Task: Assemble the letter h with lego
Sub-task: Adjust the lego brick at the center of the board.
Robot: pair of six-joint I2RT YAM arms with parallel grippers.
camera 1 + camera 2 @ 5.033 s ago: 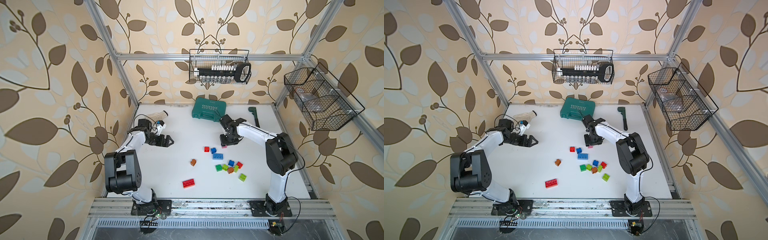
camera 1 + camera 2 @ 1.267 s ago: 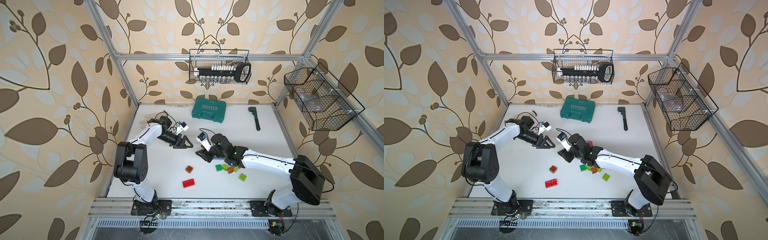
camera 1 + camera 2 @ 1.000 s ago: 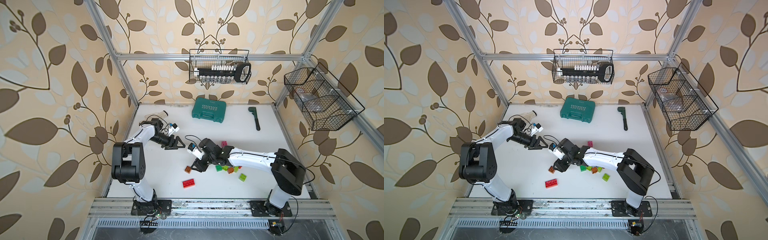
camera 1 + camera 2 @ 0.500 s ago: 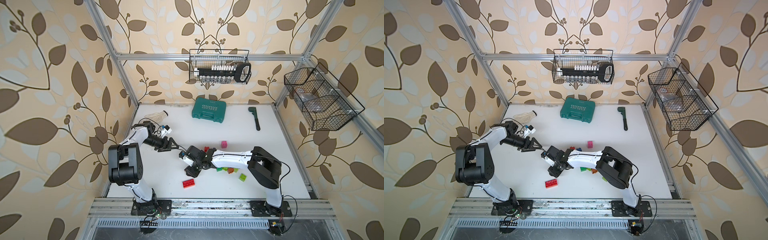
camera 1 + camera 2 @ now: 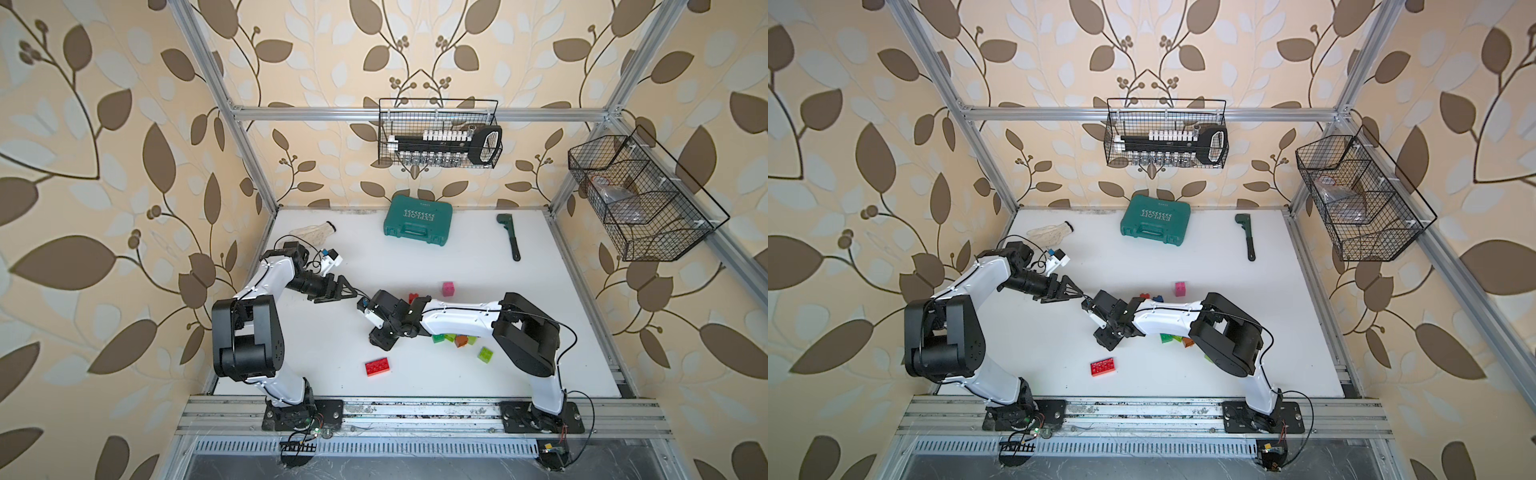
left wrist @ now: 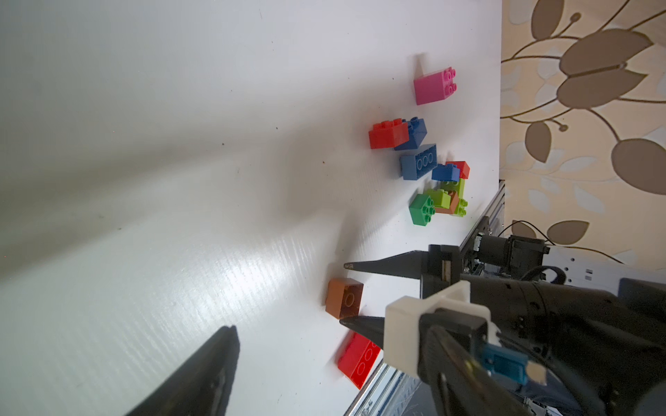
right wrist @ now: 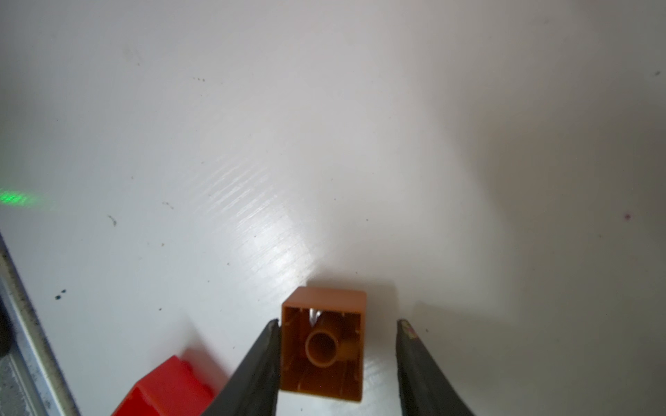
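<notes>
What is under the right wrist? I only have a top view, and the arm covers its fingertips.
Observer: In the right wrist view, an orange brick lies between the fingers of the right gripper, with its hollow underside toward the camera.
Operator: Is it gripped?
Observer: Not yet. One finger looks to be against its side, and the other stands clear of it.
Operator: Is anything else hidden under that arm?
Observer: Yes. The left wrist view shows a long blue brick with its underside turned toward that camera.
</notes>
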